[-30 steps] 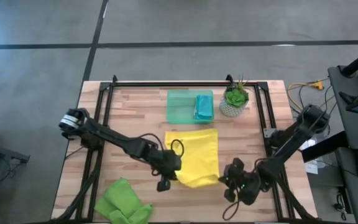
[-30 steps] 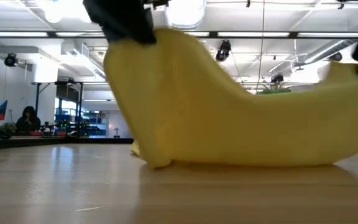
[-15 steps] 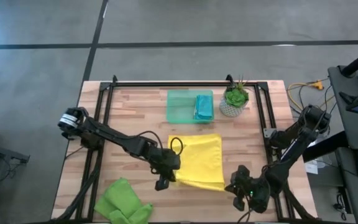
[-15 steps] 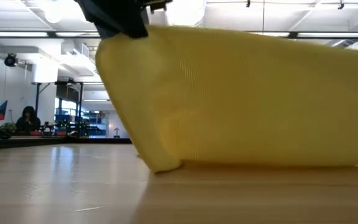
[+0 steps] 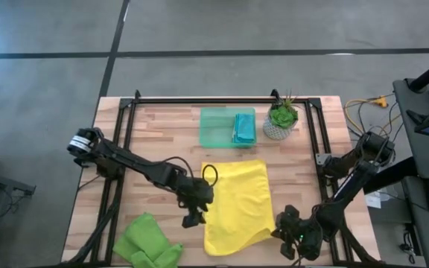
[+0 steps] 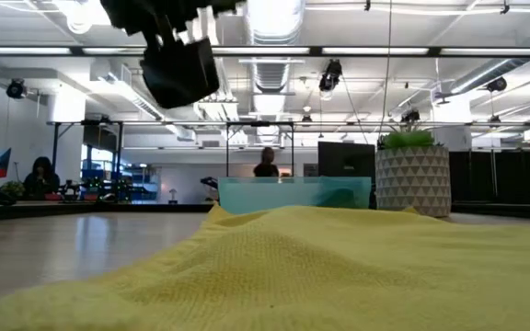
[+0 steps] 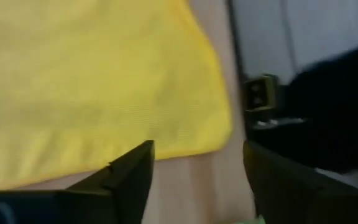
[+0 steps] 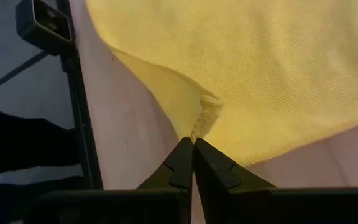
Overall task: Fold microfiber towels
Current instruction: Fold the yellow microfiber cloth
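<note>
Yellow towel (image 5: pixel 235 207) flat | right gripper (image 8: pixel 193 144) pinching corner | writing: none legible

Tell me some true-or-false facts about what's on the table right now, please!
1. The yellow towel lies spread on the table. True.
2. The right gripper is shut on a corner of the yellow towel. True.
3. The left gripper is clamped on the yellow towel. False: its fingers are open, with bare wood between them.
4. The teal towel sits in the green tray. True.
5. The potted plant stands on the yellow towel. False: it stands beside the tray.
6. The lime green towels are in the tray. False: they lie at the table's near left corner.
</note>
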`<control>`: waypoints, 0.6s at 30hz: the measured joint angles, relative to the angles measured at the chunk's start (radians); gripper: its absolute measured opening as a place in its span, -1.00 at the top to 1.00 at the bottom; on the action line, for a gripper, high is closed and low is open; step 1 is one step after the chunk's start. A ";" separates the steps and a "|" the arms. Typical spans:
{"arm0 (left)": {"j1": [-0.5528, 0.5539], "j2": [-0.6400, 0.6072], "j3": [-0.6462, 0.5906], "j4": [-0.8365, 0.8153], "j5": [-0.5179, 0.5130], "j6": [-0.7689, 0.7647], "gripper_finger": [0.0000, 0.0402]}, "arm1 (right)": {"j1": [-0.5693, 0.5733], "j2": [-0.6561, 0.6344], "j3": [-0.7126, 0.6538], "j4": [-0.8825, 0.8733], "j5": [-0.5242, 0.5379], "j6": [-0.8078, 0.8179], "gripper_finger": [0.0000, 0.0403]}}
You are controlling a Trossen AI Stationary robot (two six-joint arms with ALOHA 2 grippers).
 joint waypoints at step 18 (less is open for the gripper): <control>-0.071 0.122 -0.012 -0.135 -0.067 -0.046 0.03 | 0.006 -0.004 -0.005 0.000 0.002 0.103 0.96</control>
